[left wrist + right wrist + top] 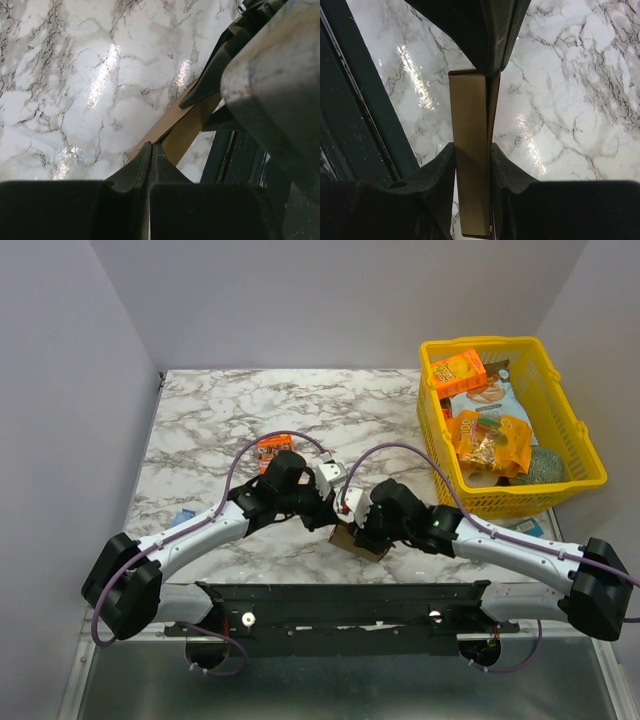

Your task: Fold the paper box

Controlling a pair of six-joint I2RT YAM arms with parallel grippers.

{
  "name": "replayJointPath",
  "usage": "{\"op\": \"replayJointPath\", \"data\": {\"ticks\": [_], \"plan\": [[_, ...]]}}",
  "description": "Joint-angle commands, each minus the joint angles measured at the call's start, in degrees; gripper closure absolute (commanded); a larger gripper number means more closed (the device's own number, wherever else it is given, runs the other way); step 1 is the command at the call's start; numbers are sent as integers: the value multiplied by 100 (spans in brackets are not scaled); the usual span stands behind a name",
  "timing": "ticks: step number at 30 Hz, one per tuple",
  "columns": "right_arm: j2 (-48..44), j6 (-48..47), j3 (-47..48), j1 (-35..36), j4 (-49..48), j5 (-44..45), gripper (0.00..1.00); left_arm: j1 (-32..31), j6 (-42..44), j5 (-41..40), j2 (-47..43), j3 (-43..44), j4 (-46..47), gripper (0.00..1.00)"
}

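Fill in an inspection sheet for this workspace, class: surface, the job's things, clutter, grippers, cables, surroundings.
Surface: marble-patterned table, glossy with glare.
Job's things: paper box, brown cardboard, held by the right gripper near the table's front edge.
Clutter: orange snack box just beyond the left gripper; yellow basket of snacks at the right.
Grippers: right gripper clamped across the paper box; left gripper closed at its edge, holding nothing.
Cables: purple cables, one arching above each gripper.
Surroundings: plain grey walls.
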State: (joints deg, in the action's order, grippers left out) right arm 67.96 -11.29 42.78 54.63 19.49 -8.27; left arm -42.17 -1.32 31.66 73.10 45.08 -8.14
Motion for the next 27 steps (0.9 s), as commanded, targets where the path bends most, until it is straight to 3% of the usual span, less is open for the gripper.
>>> {"op": "replayJointPath", "data": {"ticks": [1,19,27], "plan": [[50,-119,160,-32,-6,150,65,-133,1,-63,99,185,-144,100],[533,258,300,65,-191,1389,68,-212,-1484,-880,538,642,-618,100],[753,443,371,74,-121,1425,69,-212,-2153,-925,503,510,-504,100]]}}
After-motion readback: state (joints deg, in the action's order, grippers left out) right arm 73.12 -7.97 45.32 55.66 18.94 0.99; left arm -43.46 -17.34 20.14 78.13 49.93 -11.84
